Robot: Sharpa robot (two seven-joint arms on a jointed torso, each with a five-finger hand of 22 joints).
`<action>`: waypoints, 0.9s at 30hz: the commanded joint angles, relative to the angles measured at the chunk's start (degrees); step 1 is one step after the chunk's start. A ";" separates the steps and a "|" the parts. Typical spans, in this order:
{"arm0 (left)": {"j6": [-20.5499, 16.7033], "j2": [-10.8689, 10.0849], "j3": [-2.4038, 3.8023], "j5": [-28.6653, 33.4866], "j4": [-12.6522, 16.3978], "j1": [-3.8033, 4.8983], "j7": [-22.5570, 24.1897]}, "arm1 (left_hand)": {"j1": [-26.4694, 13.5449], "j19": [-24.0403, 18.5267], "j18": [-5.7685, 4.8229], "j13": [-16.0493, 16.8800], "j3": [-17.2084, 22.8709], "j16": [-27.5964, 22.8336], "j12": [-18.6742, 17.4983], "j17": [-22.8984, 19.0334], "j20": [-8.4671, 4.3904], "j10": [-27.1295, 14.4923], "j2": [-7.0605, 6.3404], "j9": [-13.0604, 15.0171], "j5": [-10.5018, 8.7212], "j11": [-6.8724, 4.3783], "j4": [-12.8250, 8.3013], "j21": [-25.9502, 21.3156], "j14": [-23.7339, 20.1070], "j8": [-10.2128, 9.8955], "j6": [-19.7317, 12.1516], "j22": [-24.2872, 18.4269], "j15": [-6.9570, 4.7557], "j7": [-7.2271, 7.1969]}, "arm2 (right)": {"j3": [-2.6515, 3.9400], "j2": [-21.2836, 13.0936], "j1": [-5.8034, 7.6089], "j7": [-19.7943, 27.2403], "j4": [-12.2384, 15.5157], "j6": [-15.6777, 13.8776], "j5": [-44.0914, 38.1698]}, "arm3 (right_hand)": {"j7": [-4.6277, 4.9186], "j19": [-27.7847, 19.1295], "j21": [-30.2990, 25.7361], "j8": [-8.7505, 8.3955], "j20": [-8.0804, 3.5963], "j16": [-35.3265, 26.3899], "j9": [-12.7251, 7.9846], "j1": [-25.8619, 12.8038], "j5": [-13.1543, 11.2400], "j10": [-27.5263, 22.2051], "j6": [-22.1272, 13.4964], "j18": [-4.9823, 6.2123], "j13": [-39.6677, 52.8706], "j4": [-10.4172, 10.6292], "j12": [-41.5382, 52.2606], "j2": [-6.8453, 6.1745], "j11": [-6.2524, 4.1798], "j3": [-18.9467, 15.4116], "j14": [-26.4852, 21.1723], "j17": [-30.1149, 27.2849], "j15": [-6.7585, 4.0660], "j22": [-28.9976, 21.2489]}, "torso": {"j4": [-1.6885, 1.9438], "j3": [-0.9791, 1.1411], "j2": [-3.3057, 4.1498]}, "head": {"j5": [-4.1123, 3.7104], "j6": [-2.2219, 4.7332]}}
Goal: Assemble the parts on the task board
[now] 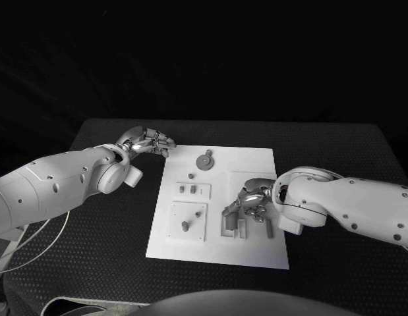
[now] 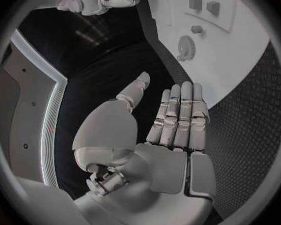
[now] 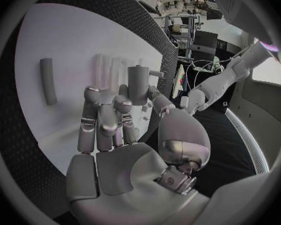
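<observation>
Touching right hand (image 3: 115,130): grey part (image 3: 138,85)

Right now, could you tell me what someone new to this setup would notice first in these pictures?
The white board in the middle of the black table stands out first, with small grey parts on it. The right hand is over the board's near right part, gripping a grey cylinder on its side. The left hand hovers open over the table just beyond the board's far left corner, near a round part.
</observation>
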 commanded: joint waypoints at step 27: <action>1.07 -0.10 0.03 0.36 0.29 0.02 0.15 | -0.89 -0.36 0.93 -0.17 -0.96 -0.50 -0.05 0.28 0.02 -0.57 0.41 -0.13 0.09 0.18 0.13 0.09 -0.06 0.24 -0.52 -0.23 0.53 0.00 | -0.17 0.70 -1.44 -1.23 -1.09 0.95 -3.39 | 0.44 -0.11 0.48 -0.28 0.35 -0.10 -0.18 -2.18 0.19 0.12 0.91 0.80 -0.12 -1.63 -0.36 0.10 0.09 4.27 -0.27 -0.21 -0.46 1.12 | 0.08 -0.02 0.03 | 0.08 -0.39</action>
